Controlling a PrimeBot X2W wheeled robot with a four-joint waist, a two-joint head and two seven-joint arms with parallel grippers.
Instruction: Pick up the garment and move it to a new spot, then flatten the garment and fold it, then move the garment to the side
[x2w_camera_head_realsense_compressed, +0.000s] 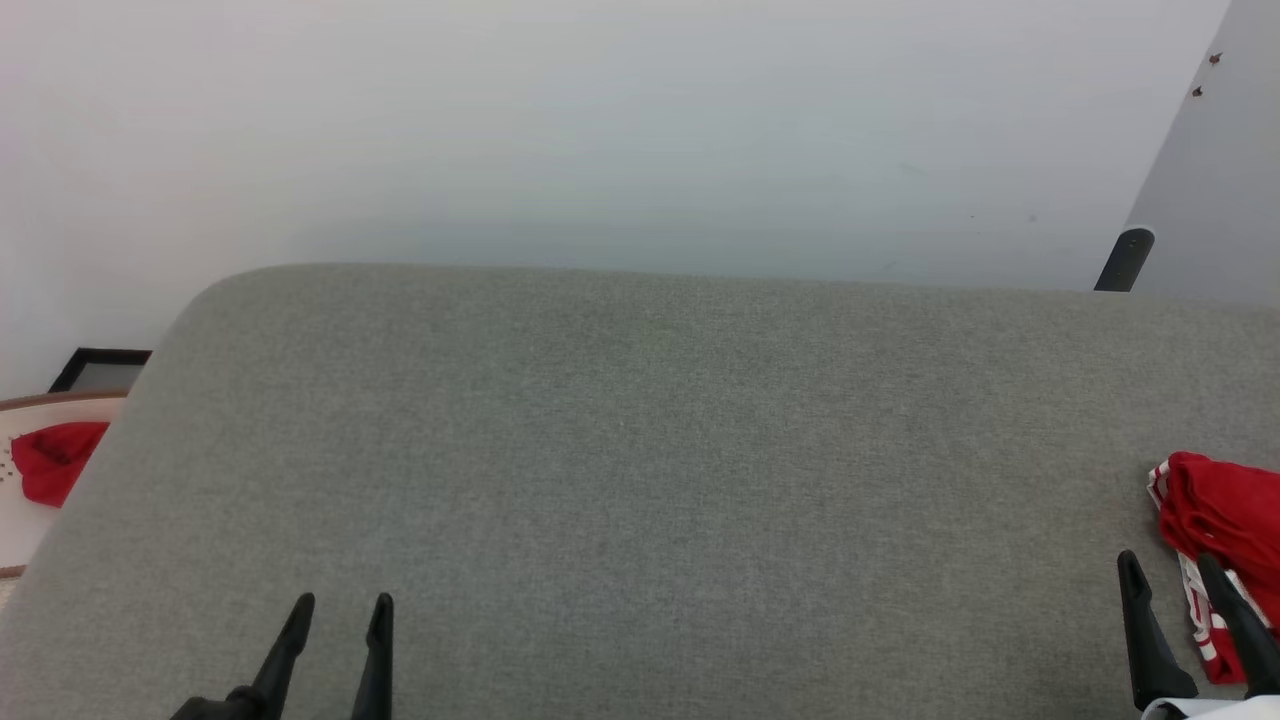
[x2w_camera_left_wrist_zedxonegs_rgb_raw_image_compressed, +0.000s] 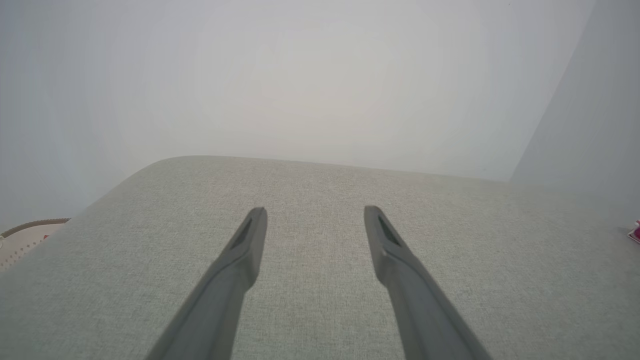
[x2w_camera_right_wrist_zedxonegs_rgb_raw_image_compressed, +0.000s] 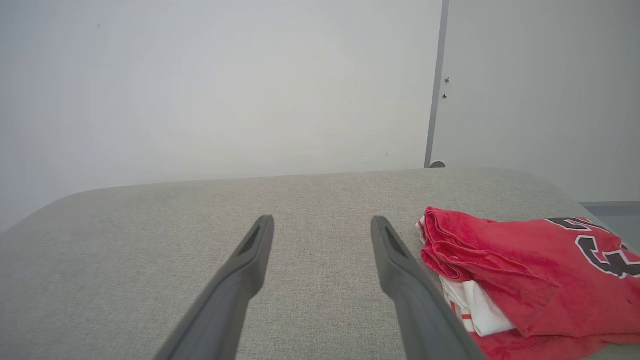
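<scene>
Left gripper (x2w_camera_head_realsense_compressed: 344, 600) sits lower left in our head view, fingers spread above the grey fabric surface (x2w_camera_head_realsense_compressed: 640, 450). Right gripper (x2w_camera_head_realsense_compressed: 1168, 560) is spread too, just beside the garment (x2w_camera_head_realsense_compressed: 1220, 510) bunched at that view's right edge. From the left wrist we see fingers wide apart. From the right wrist, the garment (black number partly showing) lies crumpled right of the fingers.

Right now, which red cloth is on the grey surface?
The striped-trim jersey beside the right tool; the plain red scrap lies off the surface, far left.
</scene>
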